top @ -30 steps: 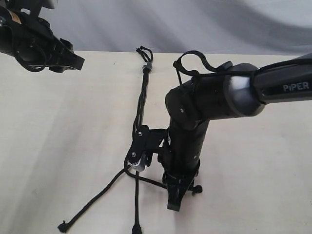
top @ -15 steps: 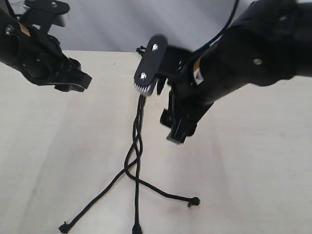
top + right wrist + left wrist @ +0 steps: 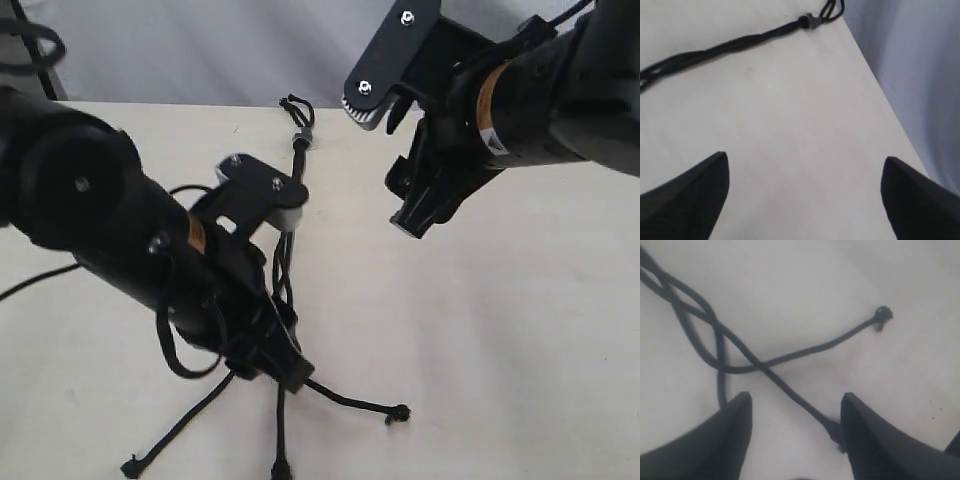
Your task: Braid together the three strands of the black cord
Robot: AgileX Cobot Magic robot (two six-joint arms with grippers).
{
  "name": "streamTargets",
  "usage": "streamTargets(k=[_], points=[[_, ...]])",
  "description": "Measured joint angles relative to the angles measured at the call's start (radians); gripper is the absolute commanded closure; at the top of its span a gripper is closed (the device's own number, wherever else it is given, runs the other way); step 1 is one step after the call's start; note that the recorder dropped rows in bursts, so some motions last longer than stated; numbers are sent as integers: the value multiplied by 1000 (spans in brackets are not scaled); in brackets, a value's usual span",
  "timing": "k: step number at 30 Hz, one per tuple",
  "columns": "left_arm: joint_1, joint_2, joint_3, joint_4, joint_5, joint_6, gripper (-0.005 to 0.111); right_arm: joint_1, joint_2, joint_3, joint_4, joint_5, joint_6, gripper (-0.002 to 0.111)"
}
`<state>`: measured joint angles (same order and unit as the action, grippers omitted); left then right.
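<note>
Squarely over the black cord, left hand agape; right hand aside.

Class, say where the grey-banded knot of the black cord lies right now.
In the exterior view the knot lies near the table's far edge, about mid-width, left of the raised right gripper.

Your pale counter carries the black cord, its grey-banded knot near the far edge, its three strands splaying toward the near edge.
</note>
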<state>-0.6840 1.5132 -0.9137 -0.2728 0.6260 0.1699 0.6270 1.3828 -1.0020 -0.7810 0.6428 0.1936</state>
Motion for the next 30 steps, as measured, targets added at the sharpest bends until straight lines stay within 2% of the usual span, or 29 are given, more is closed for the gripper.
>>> streamTargets(k=[5,11,16,21,25,30], points=[[-72,104,11,0,-32,-51,55,-116,0,28,-195,-30,247,31],[-127,241,11,2,-45,-100,55,-289,0,63,-204,-140,304,31],[-132,293,11,2,-47,-131,55,-343,0,103,-204,-334,306,31],[-132,312,2,6,-54,-138,57,-345,0,103,-204,-396,308,31],[-132,315,0,11,-56,-138,73,-345,0,103,-207,-401,308,31],[-132,319,-2,20,-59,-138,104,-345,0,104,-207,-402,308,31]])
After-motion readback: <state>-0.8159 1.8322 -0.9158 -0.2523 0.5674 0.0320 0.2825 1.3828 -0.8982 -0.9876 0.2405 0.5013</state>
